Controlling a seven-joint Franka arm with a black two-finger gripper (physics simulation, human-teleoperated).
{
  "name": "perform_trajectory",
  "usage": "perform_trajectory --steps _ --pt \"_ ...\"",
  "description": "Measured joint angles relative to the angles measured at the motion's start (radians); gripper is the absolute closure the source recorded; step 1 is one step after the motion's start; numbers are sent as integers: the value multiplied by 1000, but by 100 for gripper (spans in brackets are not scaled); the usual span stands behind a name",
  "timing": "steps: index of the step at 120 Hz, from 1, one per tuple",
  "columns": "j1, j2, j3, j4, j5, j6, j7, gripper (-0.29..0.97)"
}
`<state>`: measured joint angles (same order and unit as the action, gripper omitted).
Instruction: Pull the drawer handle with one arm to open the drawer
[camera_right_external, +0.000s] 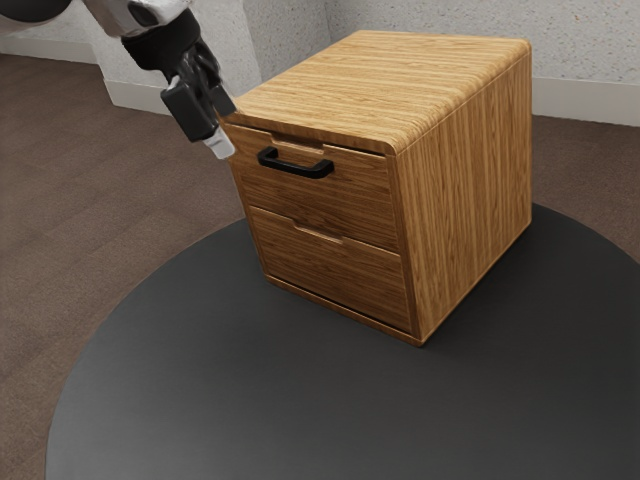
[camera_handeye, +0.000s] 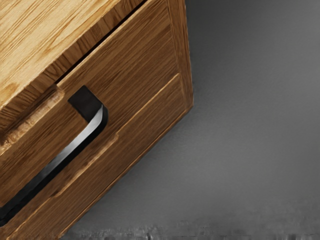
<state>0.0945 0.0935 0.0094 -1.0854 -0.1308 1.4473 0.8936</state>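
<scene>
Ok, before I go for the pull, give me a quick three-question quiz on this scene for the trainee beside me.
1. True or false: the end effector is gripping the black handle.
2. Which drawer carries the handle? A) the upper drawer B) the lower drawer C) both
3. What does the wooden cabinet stand on?

Key
1. False. The end effector is near the cabinet's upper front corner, apart from the handle.
2. A.
3. A round black table.
</scene>
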Motion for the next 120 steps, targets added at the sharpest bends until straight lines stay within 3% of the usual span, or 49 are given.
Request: perform_trajectory --steps 13,26,40,56,83,120 --pt "2 -7 6 -14 57 3 127 0" --pt "5 -20 4 -52 71 -1 243 0" --pt "-25 -164 12 -303 60 79 364 0" --pt "-86 -199 35 -435 40 189 480 0" --pt "-114 -107 51 -445 18 353 625 0" --pt "-147 -98 89 -422 4 431 746 0"
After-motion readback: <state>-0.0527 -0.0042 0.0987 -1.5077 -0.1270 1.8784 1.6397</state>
